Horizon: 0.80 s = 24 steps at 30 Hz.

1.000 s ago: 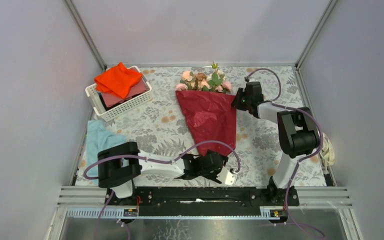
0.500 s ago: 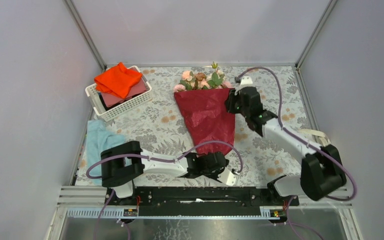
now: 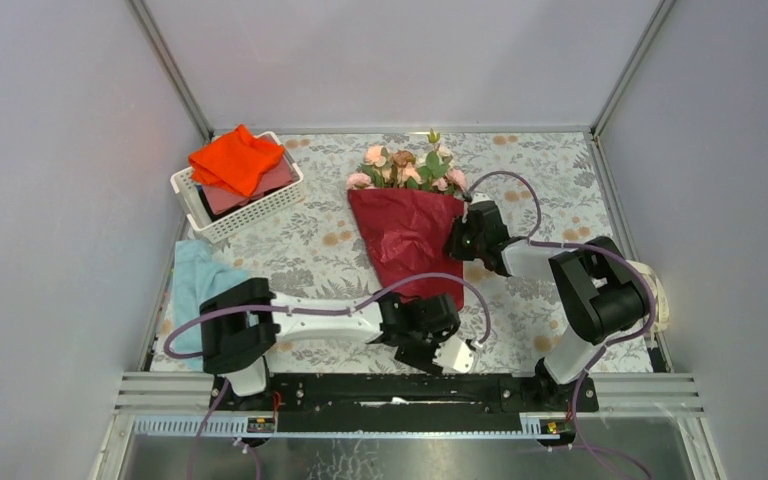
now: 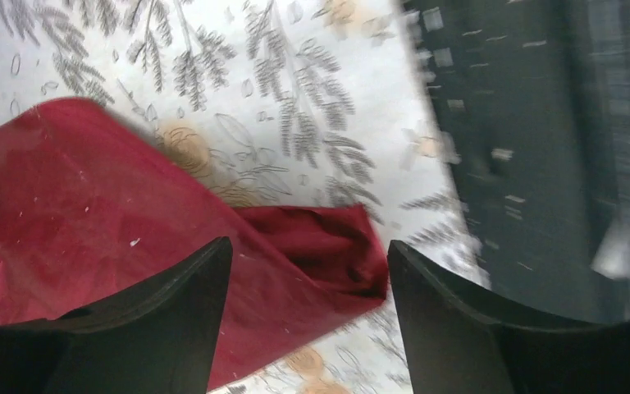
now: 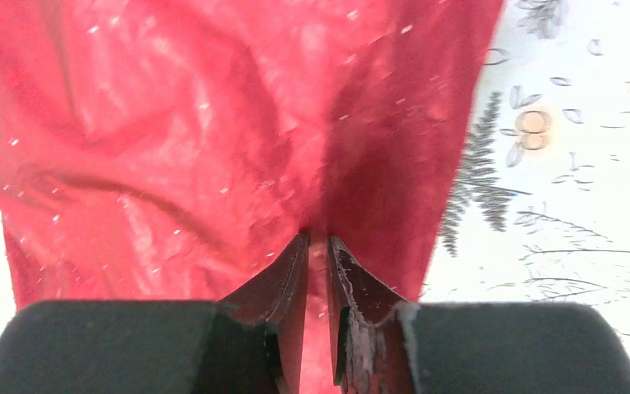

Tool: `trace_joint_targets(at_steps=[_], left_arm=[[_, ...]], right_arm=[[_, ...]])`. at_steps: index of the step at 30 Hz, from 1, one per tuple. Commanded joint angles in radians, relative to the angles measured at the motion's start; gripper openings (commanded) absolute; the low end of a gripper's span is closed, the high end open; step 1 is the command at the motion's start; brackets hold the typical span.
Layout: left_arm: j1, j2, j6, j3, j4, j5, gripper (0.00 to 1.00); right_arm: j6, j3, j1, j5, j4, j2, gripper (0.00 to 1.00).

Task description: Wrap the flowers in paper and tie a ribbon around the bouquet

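Observation:
The bouquet lies mid-table: pink and peach flowers (image 3: pixel 405 168) stick out of the far end of a dark red paper (image 3: pixel 408 235) cone. My right gripper (image 3: pixel 458 243) is at the cone's right edge. In the right wrist view, the right gripper (image 5: pixel 318 242) is shut on a fold of the paper (image 5: pixel 213 123). My left gripper (image 3: pixel 436 312) is at the cone's near tip. It stands open (image 4: pixel 308 254), with the paper's narrow end (image 4: pixel 312 238) lying between its fingers, apart from both. A cream ribbon (image 3: pixel 658 300) shows at the table's right edge, partly behind the right arm.
A white basket (image 3: pixel 250 215) holding an orange cloth (image 3: pixel 235 158) stands at the back left. A light blue cloth (image 3: pixel 200 280) lies at the left edge. Grey walls close in on three sides. The black base rail (image 4: pixel 541 148) runs close to the left gripper.
My right gripper has slid toward me along the paper's right edge and closed on it. The left gripper has shifted a little toward me, under the cone's tip.

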Motion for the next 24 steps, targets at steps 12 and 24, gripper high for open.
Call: trace_joint_targets(at_steps=[12, 24], left_arm=[[0.368, 0.058, -0.225, 0.135, -0.010, 0.133, 0.57], [0.187, 0.097, -0.069, -0.116, 0.149, -0.065, 0.66]], right_arm=[[0.063, 0.004, -0.040, -0.010, 0.033, 0.013, 0.27], [-0.031, 0.235, -0.205, -0.273, 0.010, 0.211, 0.63]])
